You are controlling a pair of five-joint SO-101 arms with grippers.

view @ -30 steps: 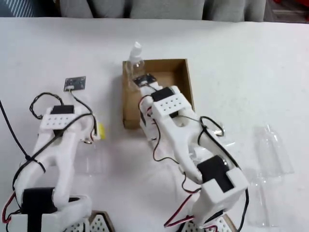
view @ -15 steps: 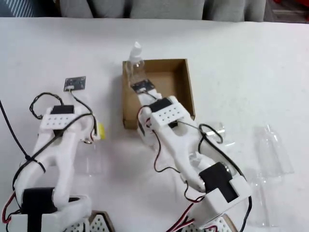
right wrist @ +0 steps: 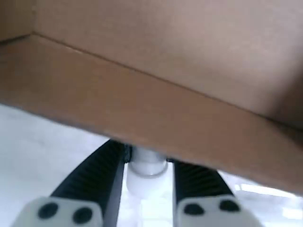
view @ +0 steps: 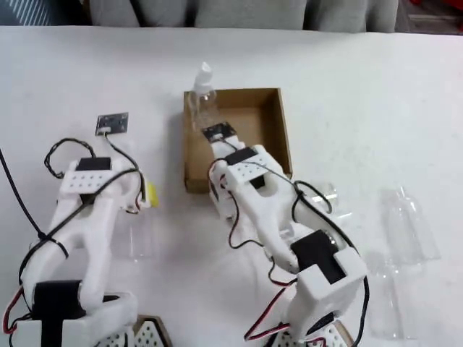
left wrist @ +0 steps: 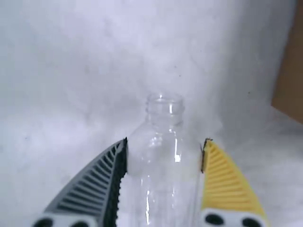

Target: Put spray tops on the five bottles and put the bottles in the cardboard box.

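Back from the cardboard box (view: 283,123) comes the right arm (view: 268,210), which has drawn toward its base over the last second, while the left arm has kept its place. Between the fingers of the right gripper (right wrist: 147,154) sits a white spray top (right wrist: 147,172), the jaws closed narrowly on it, and it lies just beside the outside of the box wall. The open bottle (left wrist: 163,175) has no top yet; the left gripper (left wrist: 164,143) is closed on its shoulders, with the neck poking out past the fingertips, left of the box. One capped bottle (view: 203,97) stands in the box's far left corner, and loose bottles (view: 411,224) lie close together on the worktop (view: 347,87) to the right. The main risk, as I judge it, is the top snagging the box wall as it travels, which would drag the light box and could tip the capped bottle. Next comes the mating: if the top meets the neck off-centre, it may push the thin clear bottle askew in the left gripper's hold rather than seat. A slick bottle held only at the shoulders could also slip.
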